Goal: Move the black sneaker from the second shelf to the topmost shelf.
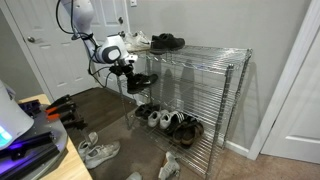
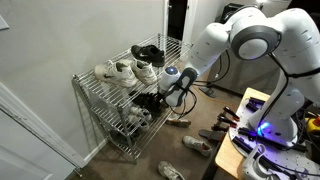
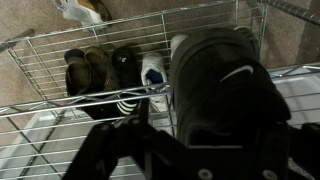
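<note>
The black sneaker [image 3: 215, 85], with a white swoosh mark, fills the wrist view and sits at the second shelf [image 3: 60, 105]. It also shows in both exterior views [image 1: 142, 80] [image 2: 150, 100] at the open end of that tier. My gripper [image 3: 215, 145] has its dark fingers on either side of the sneaker and is only starting to close on it; it shows in both exterior views [image 1: 125, 66] [image 2: 174, 86]. The topmost shelf [image 1: 205, 50] [image 2: 105, 82] carries white sneakers [image 1: 136, 40] [image 2: 120, 70] and black shoes [image 1: 167, 42] [image 2: 148, 52].
The lowest tier holds several shoes [image 1: 170, 120] [image 2: 135, 118] [image 3: 95, 70]. Loose shoes lie on the carpet [image 1: 98, 150] [image 2: 198, 143]. A white door [image 1: 55, 50] stands behind the arm, and a wall backs the rack. A table with gear [image 2: 262, 140] is nearby.
</note>
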